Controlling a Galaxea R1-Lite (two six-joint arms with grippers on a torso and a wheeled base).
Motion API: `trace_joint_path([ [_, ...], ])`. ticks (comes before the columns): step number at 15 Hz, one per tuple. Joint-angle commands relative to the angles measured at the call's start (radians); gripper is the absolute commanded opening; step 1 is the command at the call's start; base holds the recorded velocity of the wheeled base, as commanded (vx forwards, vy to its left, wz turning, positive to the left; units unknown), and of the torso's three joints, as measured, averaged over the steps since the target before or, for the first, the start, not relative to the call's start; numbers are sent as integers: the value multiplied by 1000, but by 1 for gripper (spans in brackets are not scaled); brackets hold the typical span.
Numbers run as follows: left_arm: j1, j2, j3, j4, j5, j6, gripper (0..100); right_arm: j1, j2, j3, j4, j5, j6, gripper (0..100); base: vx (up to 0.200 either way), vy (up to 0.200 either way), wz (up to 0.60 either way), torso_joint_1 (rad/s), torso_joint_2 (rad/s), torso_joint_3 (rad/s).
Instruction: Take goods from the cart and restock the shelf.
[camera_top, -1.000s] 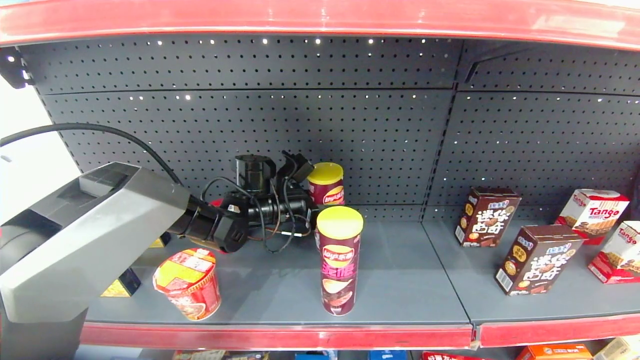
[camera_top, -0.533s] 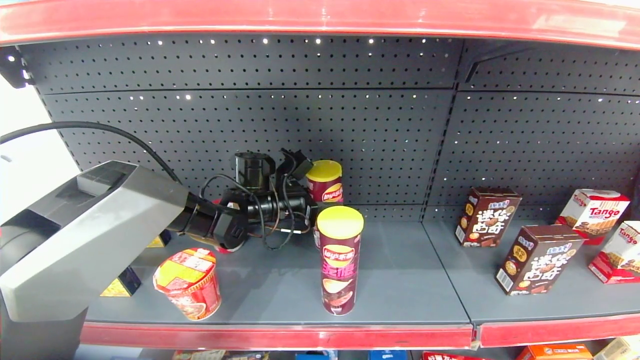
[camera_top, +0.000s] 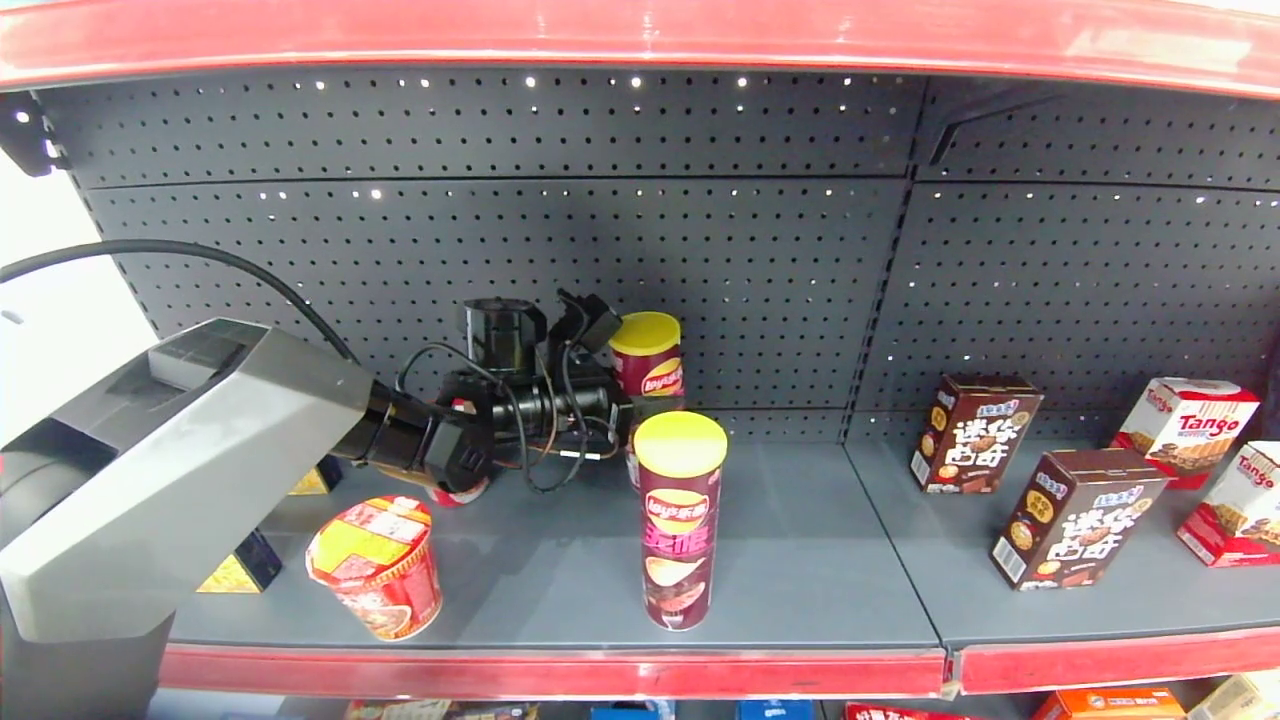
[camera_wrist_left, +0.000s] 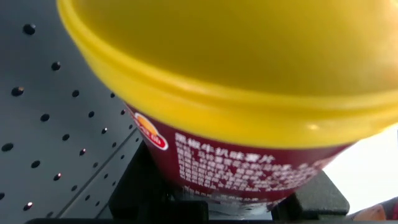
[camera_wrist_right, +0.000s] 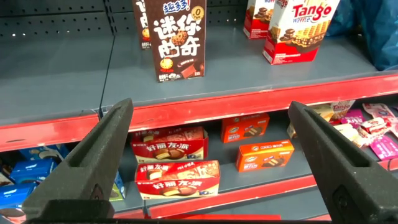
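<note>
Left claw (camera_top: 632, 410) is pinching a yellow-lidded chips can (camera_top: 648, 366), upright, back by the shelf's (camera_top: 800, 560) pegboard (camera_top: 700, 250). A second chips can (camera_top: 678, 530) stands just in front of the claw, with cup noodles (camera_top: 377, 565) nearer the shelf edge to its left. There's bare shelf on its right up to the brown boxes (camera_top: 975, 432). Right claw (camera_wrist_right: 210, 109) is spread wide, holding nothing.

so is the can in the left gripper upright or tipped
Upright: the can shows its yellow lid on top, body vertical, in the left gripper.

Chip can (camera_wrist_left: 249, 177) in left pincer (camera_top: 632, 405): glossy wrap w/ smooth yellow plastic lid (camera_wrist_left: 236, 74). Shelf (camera_top: 800, 560) under pincer: matt grey metal.
</note>
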Motion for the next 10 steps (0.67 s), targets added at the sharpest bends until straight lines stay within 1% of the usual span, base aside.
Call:
trace_joint_path([
  [1, -1, -4, -3, -2, -2, 1, 0, 0, 2, 0, 0, 0, 0, 100, 0, 0, 0, 0, 0, 0],
  [6, -13, 19, -40, 6, -4, -1, 0, 0, 2, 0, 0, 0, 0, 100, 0, 0, 0, 0, 0, 0],
  [10, -13, 39, -40, 8, -4, -1, 0, 0, 2, 0, 0, 0, 0, 100, 0, 0, 0, 0, 0, 0],
])
